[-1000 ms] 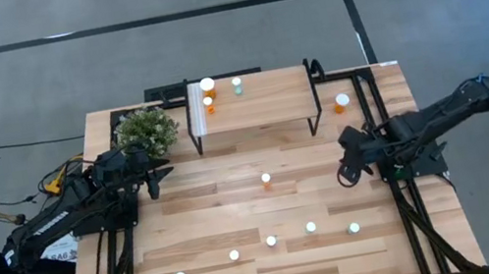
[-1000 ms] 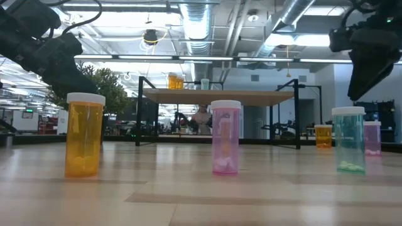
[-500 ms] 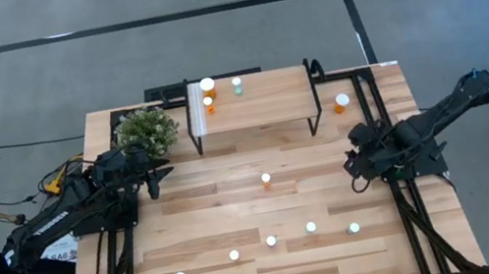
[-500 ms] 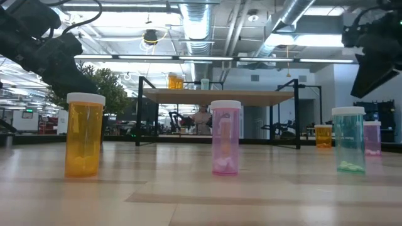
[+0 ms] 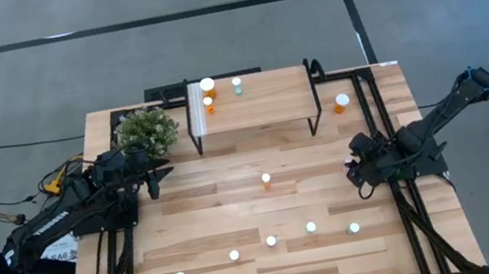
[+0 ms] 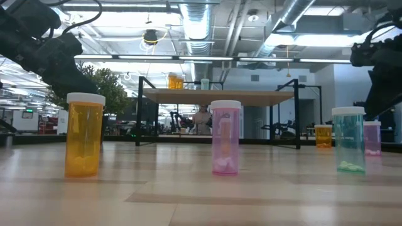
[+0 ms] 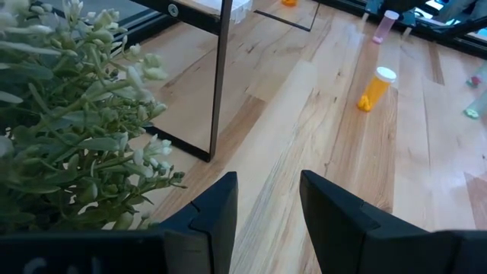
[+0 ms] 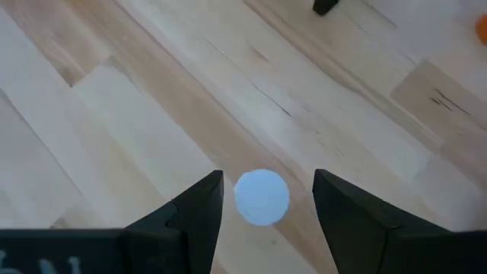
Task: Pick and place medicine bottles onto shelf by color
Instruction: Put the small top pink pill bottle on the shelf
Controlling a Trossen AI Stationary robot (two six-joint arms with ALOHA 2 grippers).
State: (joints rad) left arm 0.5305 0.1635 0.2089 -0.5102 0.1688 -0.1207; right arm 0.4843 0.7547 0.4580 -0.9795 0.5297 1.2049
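Note:
The light-wood shelf (image 5: 258, 101) stands at the table's far middle. It carries an orange bottle (image 5: 209, 104), a larger white-capped bottle (image 5: 207, 85) and a pale green bottle (image 5: 237, 84). Several bottles stand upright on the table, among them an orange one (image 5: 266, 180), one by the shelf's right legs (image 5: 343, 101) and a near row (image 5: 271, 241). My right gripper (image 5: 363, 180) is open over the table's right part. In its wrist view a white cap (image 8: 262, 197) shows between its fingers, apart from them. My left gripper (image 5: 159, 175) is open and empty beside the plant.
A potted plant (image 5: 146, 129) stands at the far left corner, close to my left gripper and the shelf's left legs (image 7: 221, 72). Black frame rails (image 5: 370, 86) run along the table's right side. An orange bottle stands between the shelf and the near row of bottles.
My right gripper has gone toward the table's right edge and a little toward the near edge, staying open. No bottle has moved.

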